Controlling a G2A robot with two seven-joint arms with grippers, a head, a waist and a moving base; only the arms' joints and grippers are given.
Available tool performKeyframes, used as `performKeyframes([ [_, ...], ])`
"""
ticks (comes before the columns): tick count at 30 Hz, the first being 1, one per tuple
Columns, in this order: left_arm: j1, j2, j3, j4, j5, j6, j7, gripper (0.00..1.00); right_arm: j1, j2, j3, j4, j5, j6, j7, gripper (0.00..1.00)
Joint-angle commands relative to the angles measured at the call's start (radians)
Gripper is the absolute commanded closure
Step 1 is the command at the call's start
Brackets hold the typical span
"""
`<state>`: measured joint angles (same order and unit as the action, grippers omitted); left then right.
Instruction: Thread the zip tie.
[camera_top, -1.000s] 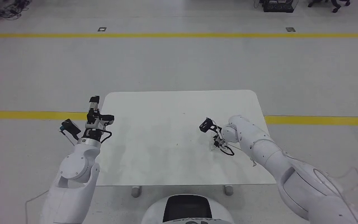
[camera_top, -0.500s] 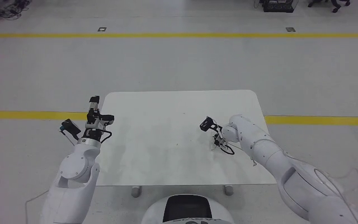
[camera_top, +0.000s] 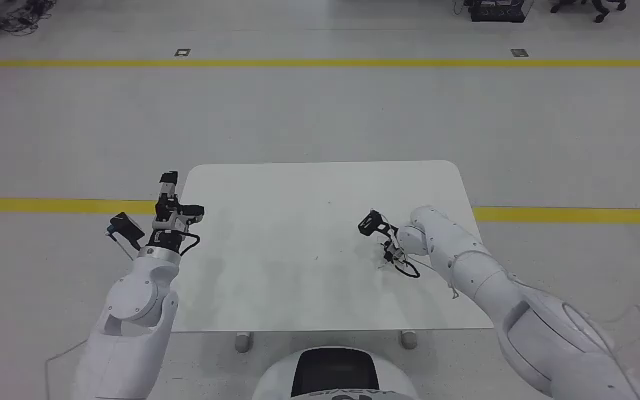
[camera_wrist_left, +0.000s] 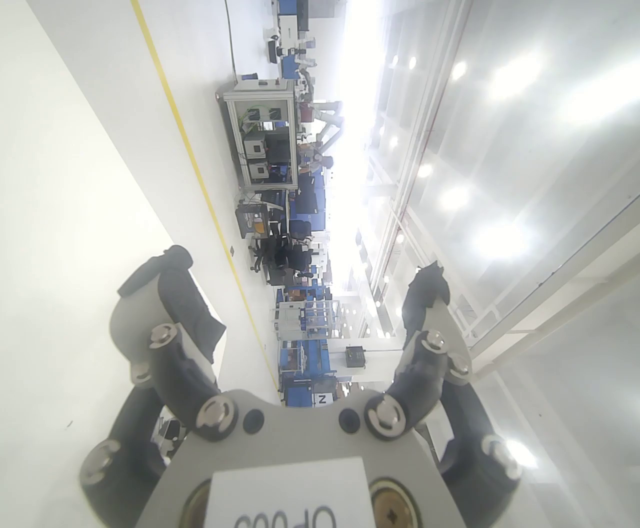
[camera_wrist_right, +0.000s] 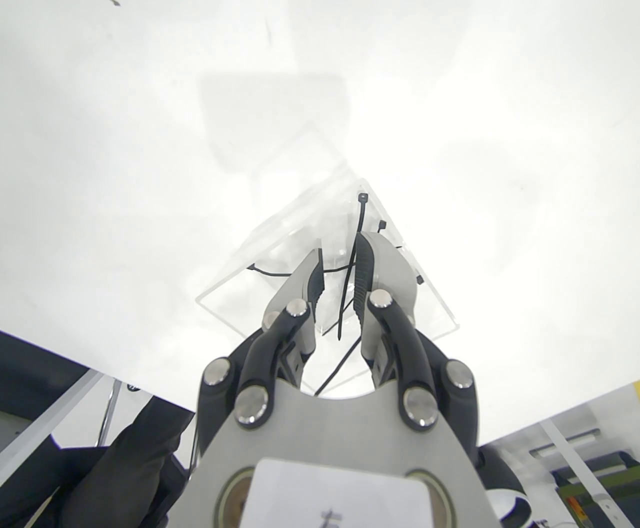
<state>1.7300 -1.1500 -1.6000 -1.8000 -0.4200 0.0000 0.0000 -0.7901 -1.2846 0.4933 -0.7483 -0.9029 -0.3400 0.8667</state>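
Observation:
A black zip tie (camera_wrist_right: 359, 220) lies on a small clear plastic plate (camera_wrist_right: 235, 295) on the white table (camera_top: 300, 220). My right gripper (camera_wrist_right: 340, 245) hangs just above the plate, open by a narrow gap. The tie's strap runs between its fingers, close along one pad (camera_wrist_right: 364, 260), and its head pokes out past the tips. In the top view the right gripper (camera_top: 386, 254) is at the table's right side, with a black loop of its own cable beside it. My left gripper (camera_wrist_left: 300, 270) is open and holds nothing, raised at the table's left edge (camera_top: 180, 200) and pointing away from the table.
A second thin black tie (camera_wrist_right: 270, 274) crosses the plate under the fingers, and another small tie head (camera_wrist_right: 382, 225) sits near the plate's corner. The table's near edge runs close behind the right gripper.

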Motion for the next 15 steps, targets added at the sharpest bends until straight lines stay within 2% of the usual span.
performKeyframes([
  [1, 0.0, 0.0, 0.0, 0.0, 0.0, 0.0, 0.0, 0.0, 0.0, -0.002, 0.001, 0.003, -0.002, 0.0, 0.001, 0.82],
  [15, 0.0, 0.0, 0.0, 0.0, 0.0, 0.0, 0.0, 0.0, 0.001, -0.017, -0.002, 0.016, -0.009, 0.0, 0.008, 0.81],
])
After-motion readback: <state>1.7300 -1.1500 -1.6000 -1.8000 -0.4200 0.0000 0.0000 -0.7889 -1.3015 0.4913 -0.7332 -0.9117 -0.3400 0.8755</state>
